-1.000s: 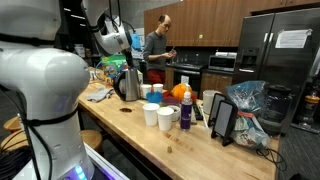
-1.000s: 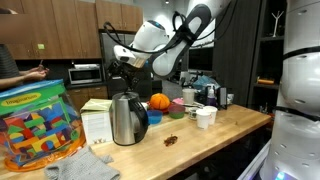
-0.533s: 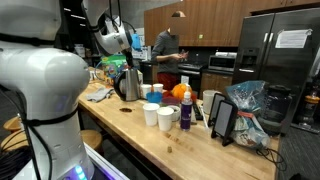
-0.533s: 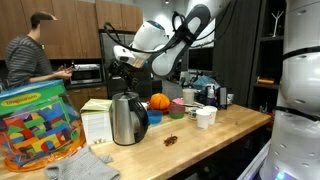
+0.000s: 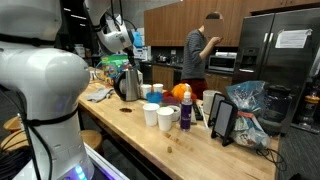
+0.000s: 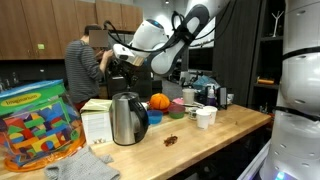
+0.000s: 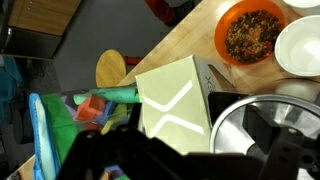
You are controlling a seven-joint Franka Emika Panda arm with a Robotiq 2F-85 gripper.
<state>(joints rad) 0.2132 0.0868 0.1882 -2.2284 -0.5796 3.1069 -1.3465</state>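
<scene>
In an exterior view I see a block tub [image 6: 35,125] far left, then a white carton [image 6: 96,122]. The steel kettle [image 6: 127,118] sits just beside it on the wooden counter [image 6: 230,126]. My gripper [image 6: 119,59] hangs above the kettle, apart from it. Its fingers are apart. A pumpkin [image 6: 159,102] and paper cups [image 6: 205,117] sit further right.

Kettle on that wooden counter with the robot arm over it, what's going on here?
The robot arm's end effector hangs above the steel kettle, not touching it; it is open. The kettle stands upright on the wooden counter beside a carton and a tub of coloured blocks, with white cups further along. A person stands in the kitchen behind.
</scene>
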